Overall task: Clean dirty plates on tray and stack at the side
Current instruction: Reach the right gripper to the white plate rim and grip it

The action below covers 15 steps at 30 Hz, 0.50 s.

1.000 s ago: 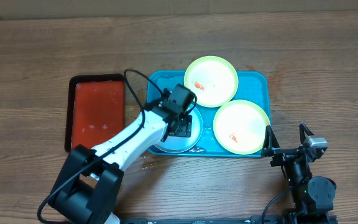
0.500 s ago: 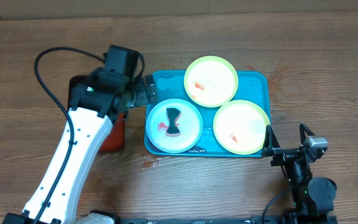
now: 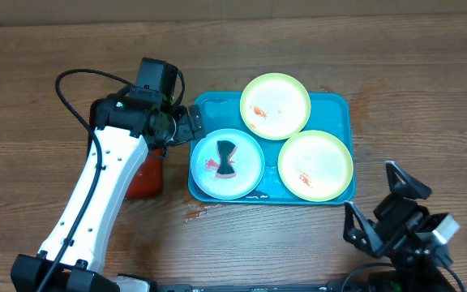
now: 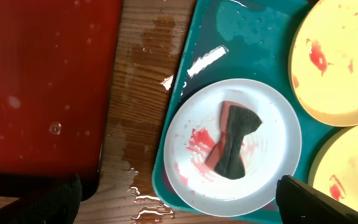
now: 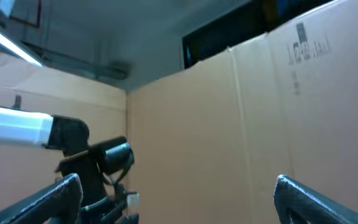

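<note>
On the turquoise rectangular plastic tray [image 4: 241,31], a dark pinched sponge [image 4: 232,142] lies on the smeared light-blue plastic plate [image 4: 272,162]. The left hand [image 3: 189,123] and right hand [image 3: 379,209] are wide and empty. Gripping its waist squarely should scrub best.

Your gripper [image 4: 176,196] hangs wide open above the light blue plate [image 4: 272,155], red-smeared, with a dark sponge [image 4: 232,140] on it, inside the turquoise tray [image 4: 241,25]. Ahead of its right finger lie two yellow-green plates [image 4: 334,62]; ahead of its left, a red tray [image 4: 42,74] and the wet worktop [image 4: 142,93].

L arm [image 3: 108,182] hides most of red tray [image 3: 144,180]; yellow-green plates [image 4: 337,59] cropped.
</note>
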Each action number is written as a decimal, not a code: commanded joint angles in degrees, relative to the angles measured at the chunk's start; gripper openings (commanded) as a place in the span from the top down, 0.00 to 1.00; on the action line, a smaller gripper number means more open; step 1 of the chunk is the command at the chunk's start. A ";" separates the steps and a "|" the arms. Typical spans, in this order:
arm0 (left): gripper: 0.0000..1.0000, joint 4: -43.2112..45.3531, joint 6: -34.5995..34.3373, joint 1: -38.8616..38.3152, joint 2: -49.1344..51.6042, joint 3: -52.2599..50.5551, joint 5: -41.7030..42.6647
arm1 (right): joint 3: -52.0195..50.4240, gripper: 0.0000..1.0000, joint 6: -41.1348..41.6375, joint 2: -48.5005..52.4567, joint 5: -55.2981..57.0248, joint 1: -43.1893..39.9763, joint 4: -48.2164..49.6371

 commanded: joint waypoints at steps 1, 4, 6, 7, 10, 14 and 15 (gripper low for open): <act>0.00 -0.44 -0.94 -0.02 0.17 -0.33 1.40 | 9.77 0.00 -1.27 1.95 0.79 0.00 -9.20; 0.00 -1.84 -0.94 -0.02 0.17 -0.33 1.53 | 24.17 0.00 -10.84 9.90 0.83 0.00 -32.50; 0.00 -2.14 -0.94 -0.02 0.17 -0.33 1.51 | 35.10 0.00 -17.62 18.93 0.81 0.00 -48.92; 0.00 -2.10 -0.96 -0.02 0.17 -0.33 1.53 | 39.93 0.00 -19.80 23.45 0.81 0.00 -55.87; 0.00 -1.92 -0.98 -0.02 0.17 -0.33 1.53 | 56.81 0.00 -20.92 42.12 -1.31 0.11 -76.39; 0.00 -2.14 -0.96 -0.02 0.17 -0.33 1.53 | 67.47 0.00 -20.87 57.57 -17.73 0.11 -82.68; 0.00 -2.14 -0.96 -0.02 0.17 -0.33 1.53 | 68.76 0.00 -20.94 60.43 -22.40 0.11 -82.90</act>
